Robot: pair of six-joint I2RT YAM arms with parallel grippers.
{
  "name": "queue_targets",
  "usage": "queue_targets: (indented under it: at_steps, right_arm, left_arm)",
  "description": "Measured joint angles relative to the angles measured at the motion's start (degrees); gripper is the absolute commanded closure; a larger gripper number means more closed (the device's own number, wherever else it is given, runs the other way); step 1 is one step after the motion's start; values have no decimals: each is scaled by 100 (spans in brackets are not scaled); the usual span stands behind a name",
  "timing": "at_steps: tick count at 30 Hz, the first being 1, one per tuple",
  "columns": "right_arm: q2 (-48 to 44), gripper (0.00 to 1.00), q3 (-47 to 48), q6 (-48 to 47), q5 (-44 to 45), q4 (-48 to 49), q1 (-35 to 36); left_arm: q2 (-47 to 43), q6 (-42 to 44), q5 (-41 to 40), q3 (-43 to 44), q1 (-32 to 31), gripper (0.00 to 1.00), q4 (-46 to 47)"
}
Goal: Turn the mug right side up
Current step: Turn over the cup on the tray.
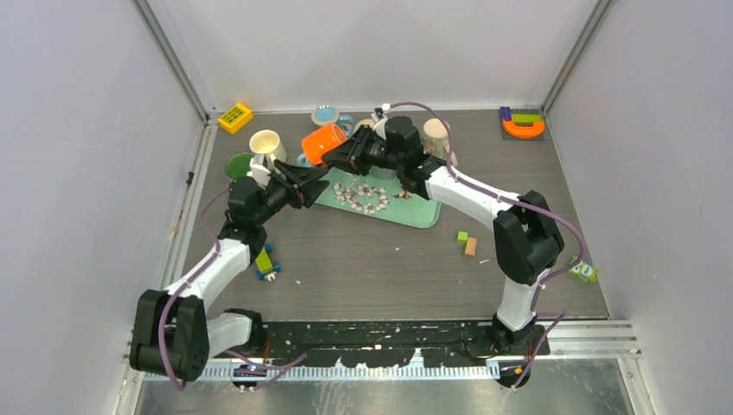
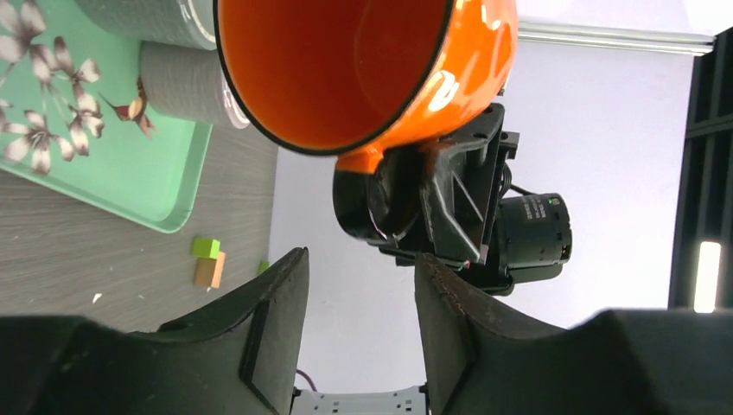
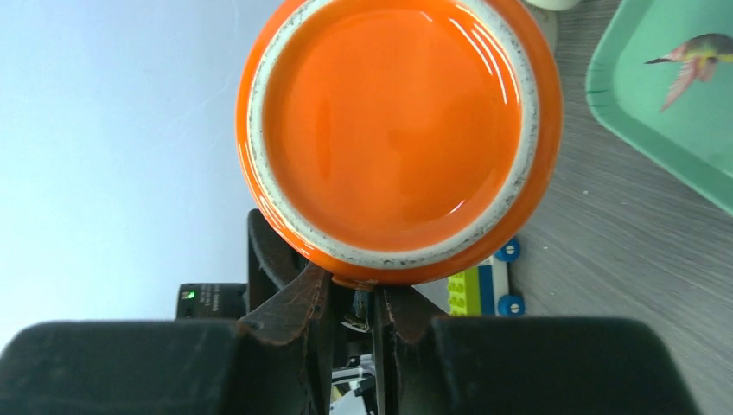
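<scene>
The orange mug (image 1: pixel 323 143) hangs in the air above the back of the table, tipped on its side. Its mouth (image 2: pixel 337 60) faces my left wrist and its base (image 3: pixel 393 121) faces my right wrist. My right gripper (image 1: pixel 346 156) is shut on the mug's handle, which sits pinched between its fingers (image 3: pixel 302 303). My left gripper (image 1: pixel 307 186) is just left of and below the mug, apart from it. Its jaws (image 2: pixel 359 264) stand partly apart with nothing between them.
A green flowered tray (image 1: pixel 415 212) lies under the mug. Left of it stand a cream cup (image 1: pixel 266 145) and a green dish (image 1: pixel 239 164), with other cups nearby. Also here are a yellow toy (image 1: pixel 235 117), small blocks (image 1: pixel 467 242) and a brick car (image 1: pixel 265 264).
</scene>
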Motion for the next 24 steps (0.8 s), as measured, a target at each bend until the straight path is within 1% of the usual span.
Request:
queue_targets:
  at_steps: [6, 15, 24]
  right_arm:
    - [0, 99, -160, 466, -103, 562, 4]
    - [0, 99, -400, 979, -146, 1220, 2]
    - [0, 99, -605, 1340, -142, 1738, -4]
  left_arm:
    - [424, -468, 76, 70, 0, 57, 702]
    - [776, -1121, -15, 72, 0, 61, 1648]
    - [935, -1353, -22, 72, 0, 67, 2076]
